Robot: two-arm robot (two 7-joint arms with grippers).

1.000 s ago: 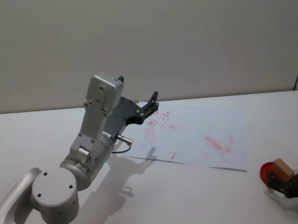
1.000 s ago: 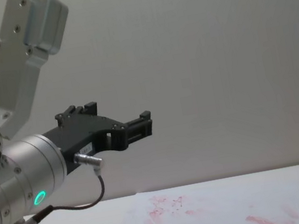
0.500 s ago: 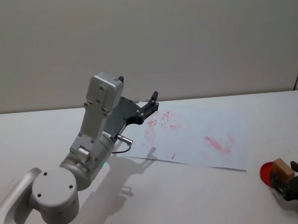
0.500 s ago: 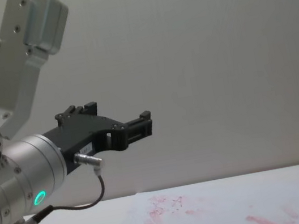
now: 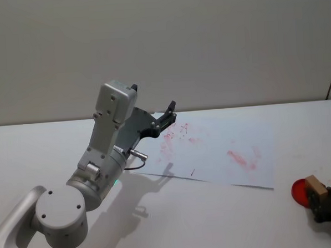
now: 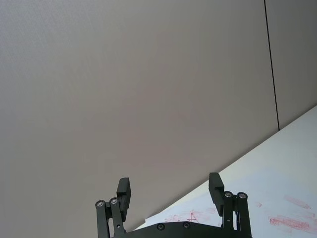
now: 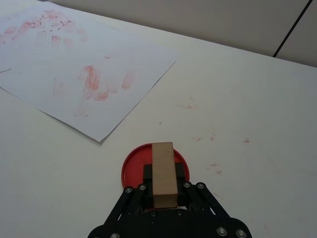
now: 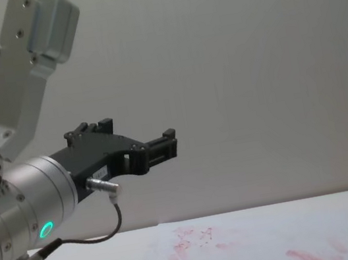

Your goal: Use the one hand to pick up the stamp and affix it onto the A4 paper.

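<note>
Right gripper (image 7: 164, 171) is low over the counter (image 7: 257, 94) at my near right, off the paper. Its fingers are clamped on the stamp (image 7: 163, 162), one on each long side of the pale wooden block. The block stands upright between them with its top face toward the wrist camera. The stamp sits directly over a round red disc (image 7: 134, 167). Can't tell whether its underside is touching the disc or just above it. The disc lies flat on the counter, near the closest corner of the A4 paper (image 7: 74, 79) but apart from it, with a strip of bare counter between. The paper lies flat at mid-counter. It has red-pink smudges in a cluster at its far left end, a bigger blotch toward the right, and a short dark tick near the front edge. A few faint red marks (image 7: 188, 105) are also on the bare counter beyond the disc. Left gripper (image 6: 170, 191) is raised well above the counter on a bent arm, pointing out toward the back wall (image 6: 148, 74) over the left end of the paper. Its fingers are apart with nothing between them, touching nothing.
</note>
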